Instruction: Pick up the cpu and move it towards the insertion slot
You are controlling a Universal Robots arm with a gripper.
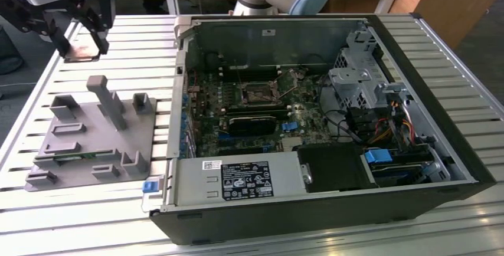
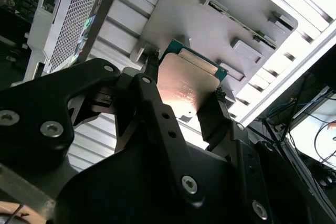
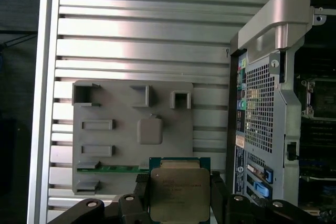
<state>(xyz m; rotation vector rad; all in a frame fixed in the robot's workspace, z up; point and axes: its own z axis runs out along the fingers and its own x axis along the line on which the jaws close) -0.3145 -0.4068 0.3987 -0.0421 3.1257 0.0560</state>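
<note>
The cpu (image 3: 177, 199) was seen clamped between the two black fingers (image 3: 217, 184) of the gripper (image 3: 179, 183), gripped on opposite edges. Its silvery top was turned to the first wrist view and its tan underside (image 2: 184, 88) to the second wrist view, where a green rim was shown along the edge furthest from the gripper's (image 2: 186, 77) body. In the exterior view the gripper (image 1: 82, 39) was held in the air with the chip (image 1: 81, 48) hanging between its fingertips, clear of everything under it.

Below the gripper the grey fixture (image 3: 121, 115) was laid on the slatted metal table (image 3: 136, 24), with a thin green memory strip (image 3: 111, 169) seated in one of its grooves, near the held chip in the first wrist view. Beside the fixture, further from the gripper, the open computer case (image 1: 315, 212) was placed. The insertion slot (image 1: 258, 94) was found on the motherboard inside that case, well apart from the gripper, toward the exterior view's right.
</note>
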